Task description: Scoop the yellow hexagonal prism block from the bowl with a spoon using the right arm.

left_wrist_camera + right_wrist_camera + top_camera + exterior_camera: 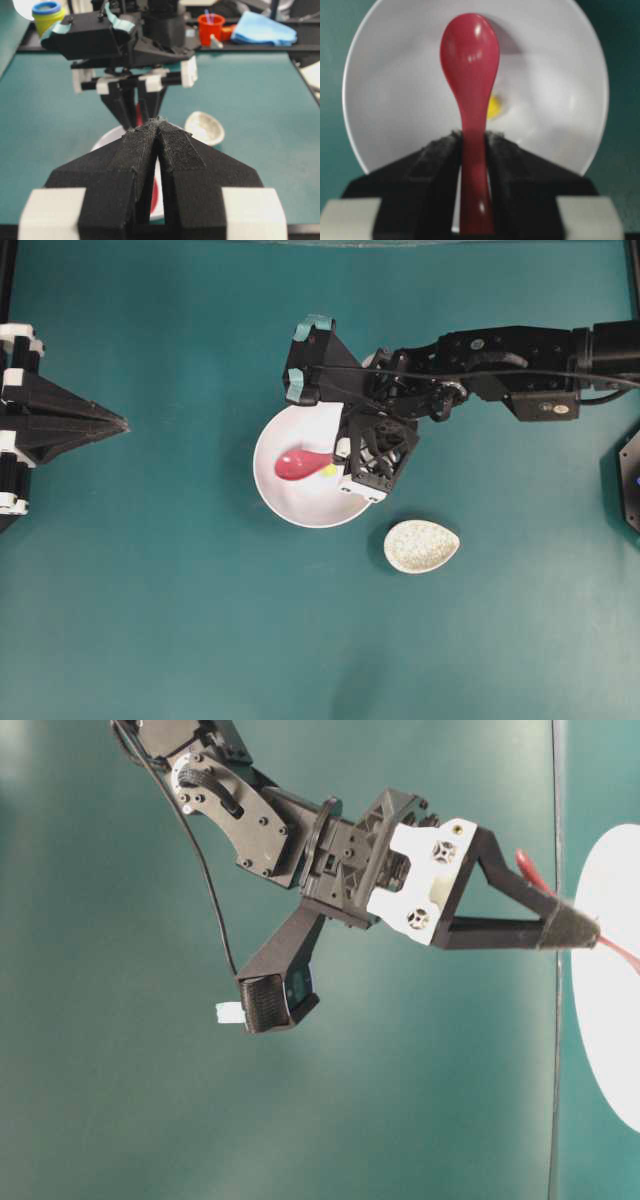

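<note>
Right gripper (472,145): I'm pinching the spoon (470,65) by its handle, scoop reaching into the bowl (385,90).
Block (493,106): sitting beside the scoop, centre frame.

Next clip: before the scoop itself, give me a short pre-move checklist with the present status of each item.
1. Right hand shut on the spoon handle: ok.
2. Spoon over the bowl, scoop pointing away from the hand: ok.
3. Yellow block in the bowl, beside the spoon's neck, not in the scoop: ok to proceed.
4. Scoop touching the bowl floor: cannot tell.
5. Left hand shut and parked away from the bowl: ok.
6. Speckled rest beside the bowl, apart from it: ok.
</note>
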You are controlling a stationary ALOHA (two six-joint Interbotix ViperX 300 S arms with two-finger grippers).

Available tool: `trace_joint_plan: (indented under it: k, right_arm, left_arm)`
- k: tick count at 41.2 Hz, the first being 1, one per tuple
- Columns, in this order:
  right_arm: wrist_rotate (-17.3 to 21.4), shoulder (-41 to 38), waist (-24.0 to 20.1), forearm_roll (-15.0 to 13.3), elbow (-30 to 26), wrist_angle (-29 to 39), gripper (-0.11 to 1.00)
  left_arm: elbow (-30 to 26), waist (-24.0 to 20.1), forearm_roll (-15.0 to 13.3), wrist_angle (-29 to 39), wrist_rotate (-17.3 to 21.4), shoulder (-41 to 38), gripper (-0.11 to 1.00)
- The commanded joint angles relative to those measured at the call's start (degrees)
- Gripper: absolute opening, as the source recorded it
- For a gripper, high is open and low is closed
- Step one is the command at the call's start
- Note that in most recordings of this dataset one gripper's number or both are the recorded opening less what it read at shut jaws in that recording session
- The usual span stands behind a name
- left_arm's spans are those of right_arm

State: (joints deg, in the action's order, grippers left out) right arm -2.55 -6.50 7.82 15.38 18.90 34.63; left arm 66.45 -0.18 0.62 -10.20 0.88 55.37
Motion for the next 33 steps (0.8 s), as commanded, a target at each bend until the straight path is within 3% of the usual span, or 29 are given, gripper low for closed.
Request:
trace_joint_plan:
  k: [1, 17, 33]
  right_arm:
    - [0.18, 0.88, 0.18, -0.35, -0.44, -1.76, 0.24]
    - [0.88, 4.57, 0.18, -1.67, -0.44, 0.62, 0.24]
    - [0.97, 7.21, 0.18, -1.67, -0.35, 16.00, 0.24]
  left_arm:
    - [-1.67, 0.00, 0.18, -0.62, 0.09, -0.44, 0.00]
    - [-1.67, 0.00, 0.18, -0.62, 0.09, -0.44, 0.00]
    - [-1.67, 0.00, 0.18, -0.53, 0.00, -0.53, 0.00]
